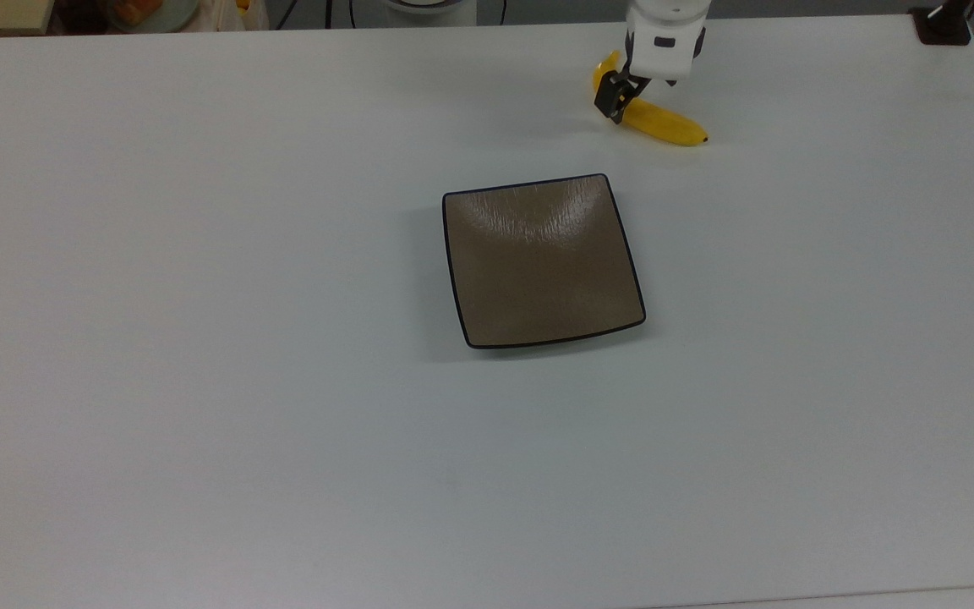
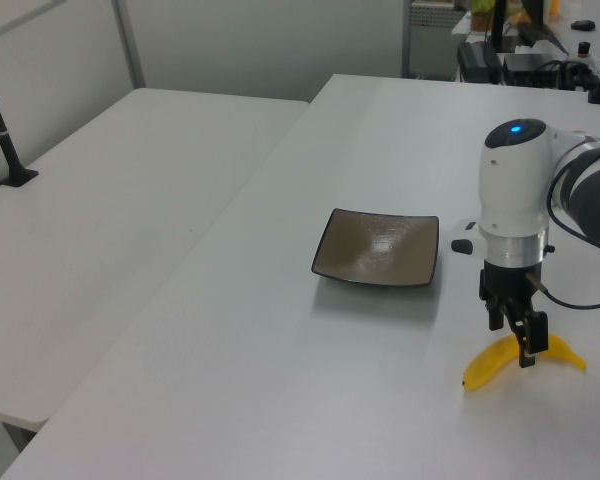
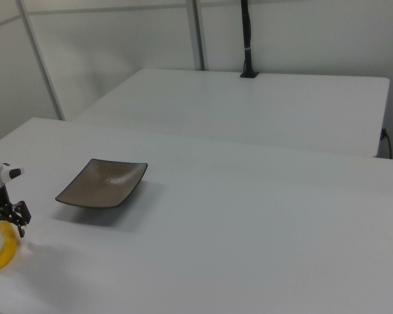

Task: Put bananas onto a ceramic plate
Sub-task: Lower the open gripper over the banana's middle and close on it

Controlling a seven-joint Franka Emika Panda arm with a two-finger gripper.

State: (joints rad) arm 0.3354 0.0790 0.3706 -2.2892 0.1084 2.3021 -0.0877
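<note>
No brand, label or writing can be read on anything here. The table [image 1: 199,338] is a flat, matt white surface. Taken from the top view's left to its right: the ceramic plate [image 1: 542,262] comes first, a shallow square with rounded corners, a thin dark rim and a glossy brown-taupe glaze with faint streaks where it catches the light. It lies flat, apart from the tool and to the top view's lower left of it, with bare table between. Next, the tool [image 1: 622,106], black-fingered beneath a white cylindrical wrist, stands low over the table with its fingers parted, one on either side of the banana [image 1: 664,125]. In the left view the tool [image 2: 517,338] hangs down across the middle of the banana [image 2: 485,364]; whether the fingers touch the fruit cannot be told. The banana is smooth, glossy, bright yellow and curved, with a small dark tip; it lies on the table directly under the tool, its dark tip to the top view's right.
</note>
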